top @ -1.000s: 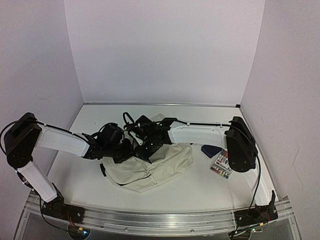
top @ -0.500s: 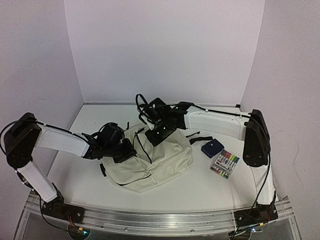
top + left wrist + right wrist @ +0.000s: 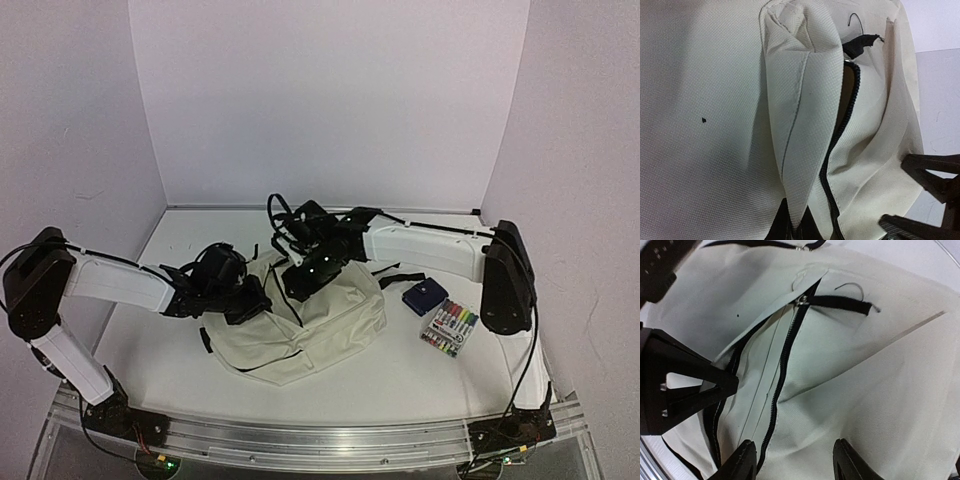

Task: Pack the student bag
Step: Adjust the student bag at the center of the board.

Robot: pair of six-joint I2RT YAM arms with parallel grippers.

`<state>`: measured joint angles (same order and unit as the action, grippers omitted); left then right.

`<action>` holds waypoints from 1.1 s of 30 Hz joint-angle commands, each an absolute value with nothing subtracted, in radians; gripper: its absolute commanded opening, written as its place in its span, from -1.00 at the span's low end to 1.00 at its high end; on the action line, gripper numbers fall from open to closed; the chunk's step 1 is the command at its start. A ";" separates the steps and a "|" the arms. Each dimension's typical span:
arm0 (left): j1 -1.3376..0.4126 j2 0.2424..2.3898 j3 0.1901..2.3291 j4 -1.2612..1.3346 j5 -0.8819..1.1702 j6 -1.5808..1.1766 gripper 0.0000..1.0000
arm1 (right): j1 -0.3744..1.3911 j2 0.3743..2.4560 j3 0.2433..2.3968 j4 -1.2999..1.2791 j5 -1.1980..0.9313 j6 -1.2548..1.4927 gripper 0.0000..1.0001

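The cream student bag [image 3: 310, 325] lies at the table's centre with its black zipper [image 3: 785, 360] partly open. My left gripper [image 3: 250, 298] is shut on a fold of the bag's fabric beside the zipper; in the left wrist view the fold [image 3: 795, 150] runs down between the jaws of the left gripper [image 3: 795, 227]. My right gripper [image 3: 300, 275] hovers over the bag's top, open and empty. In the right wrist view the right gripper [image 3: 797, 465] straddles the zipper and plain fabric just right of it. The zipper pull [image 3: 802, 300] lies at the far end.
A small navy pouch [image 3: 425, 297] and a pack of coloured markers [image 3: 450, 328] lie to the right of the bag. White walls close the back and both sides. The left gripper's black frame [image 3: 680, 385] sits close to the right gripper.
My right arm rose off the bag, swung back, then eased slightly left and down over it. The bag's top edge got pulled up. The left gripper kept its hold.
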<state>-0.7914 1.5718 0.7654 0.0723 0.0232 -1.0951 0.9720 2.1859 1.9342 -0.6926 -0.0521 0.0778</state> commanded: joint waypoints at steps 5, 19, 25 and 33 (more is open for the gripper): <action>-0.793 1.628 0.688 0.247 0.082 -1.180 -1.00 | 1.009 2.335 2.057 -0.701 0.161 0.114 0.26; -0.793 1.606 0.658 0.284 0.083 -1.193 -1.00 | 1.015 2.443 2.048 -0.601 0.364 0.068 0.24; -0.793 1.589 0.664 0.258 0.071 -1.192 -0.99 | 1.014 2.423 1.970 -0.587 0.396 0.012 -0.25; -0.793 1.580 0.679 0.233 0.059 -1.169 -1.00 | 1.001 2.197 1.950 -0.593 0.196 0.012 -0.95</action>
